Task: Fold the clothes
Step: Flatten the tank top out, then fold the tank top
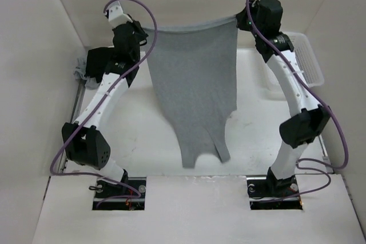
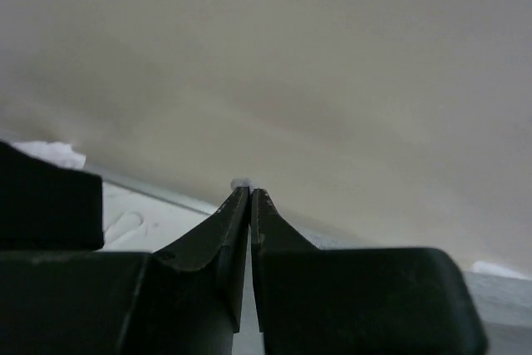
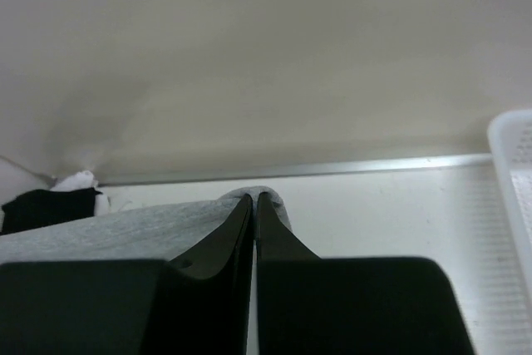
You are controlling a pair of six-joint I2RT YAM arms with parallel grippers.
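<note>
Heather-grey clothes hang flat, straps down, pinched by right gripper and, seemingly, left gripper.

Heather-grey tank top: hanging spread, hem uppermost and taut, shoulder straps dangling at bottom.

Top view, left: dark garment pile, partly hidden behind the left arm. Left wrist view: pale speck at the left gripper tip, too small to identify. Right wrist view: white basket cut off at right edge.
</note>
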